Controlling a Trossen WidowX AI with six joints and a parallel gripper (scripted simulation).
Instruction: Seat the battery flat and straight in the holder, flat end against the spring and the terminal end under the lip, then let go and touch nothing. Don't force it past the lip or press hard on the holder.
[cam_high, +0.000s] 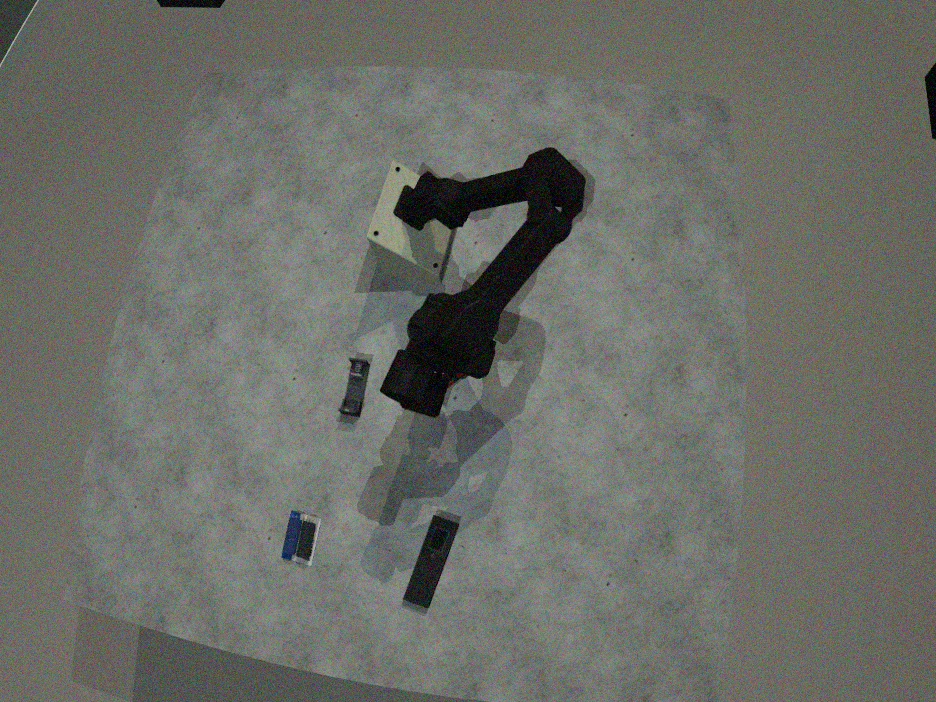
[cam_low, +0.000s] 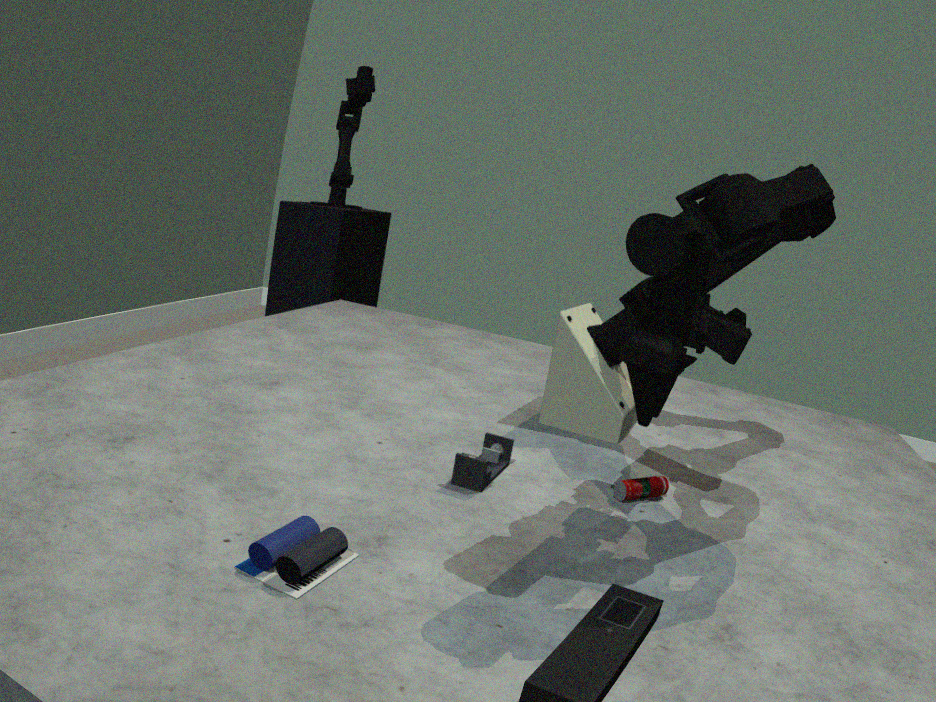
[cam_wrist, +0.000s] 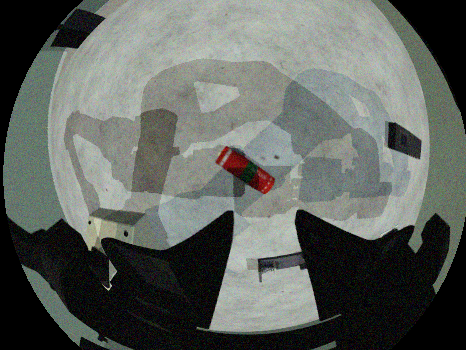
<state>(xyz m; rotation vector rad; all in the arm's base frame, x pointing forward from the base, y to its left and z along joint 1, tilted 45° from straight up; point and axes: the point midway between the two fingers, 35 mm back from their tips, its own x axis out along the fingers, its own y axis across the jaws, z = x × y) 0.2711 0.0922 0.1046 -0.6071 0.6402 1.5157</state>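
Observation:
The red battery (cam_low: 641, 488) (cam_wrist: 245, 170) with a green band lies on its side on the table. Its silvery terminal end faces left in the exterior view; in the top view only a red sliver (cam_high: 455, 377) shows beside the arm. The dark holder (cam_high: 355, 389) (cam_low: 482, 462) (cam_wrist: 282, 261) stands upright and empty, left of the battery in the exterior view, with a pale metal part at its far end. My gripper (cam_low: 647, 420) (cam_wrist: 265, 216) is partly open and empty, above the table and clear of the battery. Its fingertips are hidden in the top view.
A blue cylinder (cam_high: 291, 535) (cam_low: 284, 542) and a black cylinder (cam_high: 306, 539) (cam_low: 312, 555) lie on a printed card (cam_low: 332, 572). A long black box (cam_high: 430, 562) (cam_low: 593, 646) (cam_wrist: 404, 140) lies nearby. A cream wedge (cam_high: 387, 219) (cam_low: 576, 396) stands by the arm's base. Another arm (cam_low: 344, 147) stands behind.

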